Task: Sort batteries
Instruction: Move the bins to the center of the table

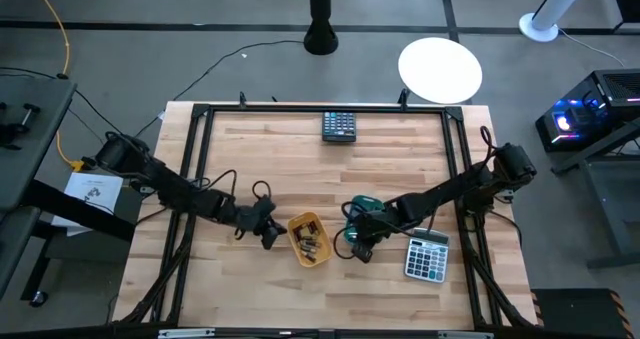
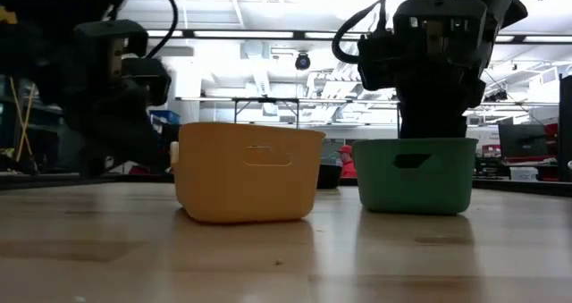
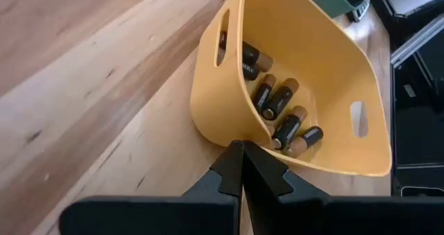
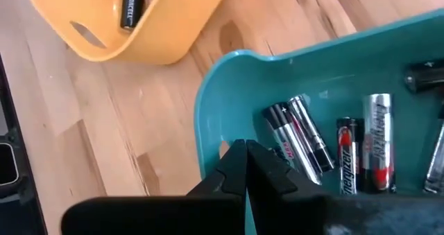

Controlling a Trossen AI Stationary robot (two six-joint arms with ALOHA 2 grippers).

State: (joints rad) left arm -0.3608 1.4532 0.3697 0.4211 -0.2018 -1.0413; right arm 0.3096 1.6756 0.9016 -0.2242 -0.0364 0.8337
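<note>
Batteries point(image 3: 277, 110) fill both trays; the left gripper point(image 3: 241, 167) and right gripper point(image 4: 245, 164) hover alongside, fingers pressed together.

Two dark, jointed arms enter from the frame's left and right edges in the overhead shot, black cables looping off both. Left gripper point(image 3: 242, 167) shows matte black wedge-shaped fingers; right gripper point(image 4: 245, 164) looks the same, blocky dark housing behind.
</note>
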